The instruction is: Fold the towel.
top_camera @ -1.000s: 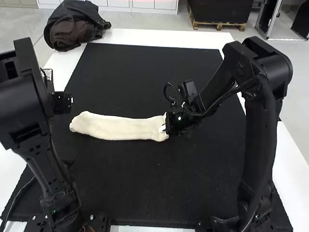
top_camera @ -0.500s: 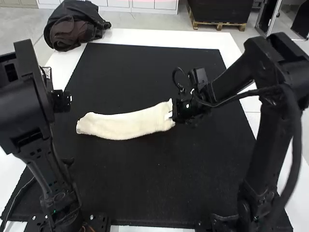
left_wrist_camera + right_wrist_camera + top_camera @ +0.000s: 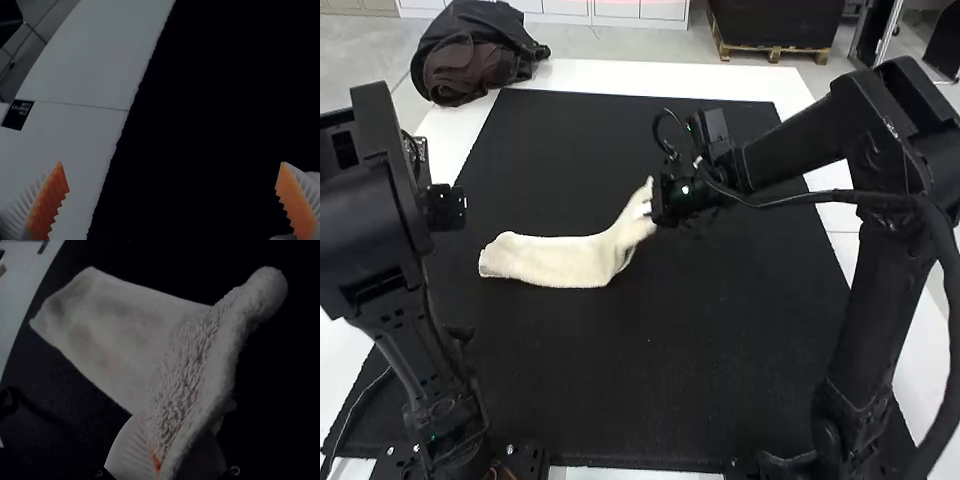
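Observation:
In the high view, a cream towel [image 3: 552, 261] lies as a narrow strip, its right end lifted off the mat. My right gripper [image 3: 654, 204] holds that raised end. The right wrist view has the towel [image 3: 110, 325] stretching away from the gripper [image 3: 159, 464], with the end pinched between the ribbed fingers. At the view's left, my left gripper [image 3: 460, 208] hangs beyond the towel's other end, apart from it. In the left wrist view the left gripper [image 3: 172, 192] is open, its orange pads wide apart.
A black mat [image 3: 640, 370] covers most of the white table [image 3: 610, 76]. A dark bundle of fabric [image 3: 475, 55] rests on the table's back left corner.
The towel's right end has risen and swung back and then left with my right gripper, bending the strip upward. The towel's left end shifted slightly right at first. My left arm has stayed nearly still.

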Robot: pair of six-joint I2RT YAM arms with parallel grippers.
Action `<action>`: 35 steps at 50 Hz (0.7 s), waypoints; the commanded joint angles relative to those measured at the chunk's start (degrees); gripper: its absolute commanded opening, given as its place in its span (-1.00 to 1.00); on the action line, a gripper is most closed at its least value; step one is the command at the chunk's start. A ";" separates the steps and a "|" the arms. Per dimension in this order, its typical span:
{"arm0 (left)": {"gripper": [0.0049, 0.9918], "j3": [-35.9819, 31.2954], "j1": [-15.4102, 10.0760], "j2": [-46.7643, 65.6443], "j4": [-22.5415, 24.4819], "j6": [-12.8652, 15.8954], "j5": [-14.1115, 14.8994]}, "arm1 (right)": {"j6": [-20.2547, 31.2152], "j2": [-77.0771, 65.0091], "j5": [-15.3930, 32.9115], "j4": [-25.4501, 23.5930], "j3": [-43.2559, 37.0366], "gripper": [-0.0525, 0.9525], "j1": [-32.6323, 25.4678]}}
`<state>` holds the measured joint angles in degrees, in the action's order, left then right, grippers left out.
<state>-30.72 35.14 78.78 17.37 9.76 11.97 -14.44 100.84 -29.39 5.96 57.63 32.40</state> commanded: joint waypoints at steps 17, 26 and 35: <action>0.96 -1.18 1.43 -2.41 -0.23 -3.52 -0.72 | -2.35 8.41 -0.41 -0.95 12.16 -0.95 10.84; 0.96 -0.66 1.52 -2.67 -0.23 -3.69 -0.45 | -2.44 12.89 -0.06 -1.03 16.29 -0.95 13.39; 0.96 0.57 2.31 -3.46 -0.31 -3.69 -0.10 | -2.44 17.29 -0.06 -1.03 20.77 -0.95 15.23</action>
<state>-30.72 36.51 77.10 16.88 6.70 11.77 -16.34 116.64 -29.36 4.73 74.89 46.33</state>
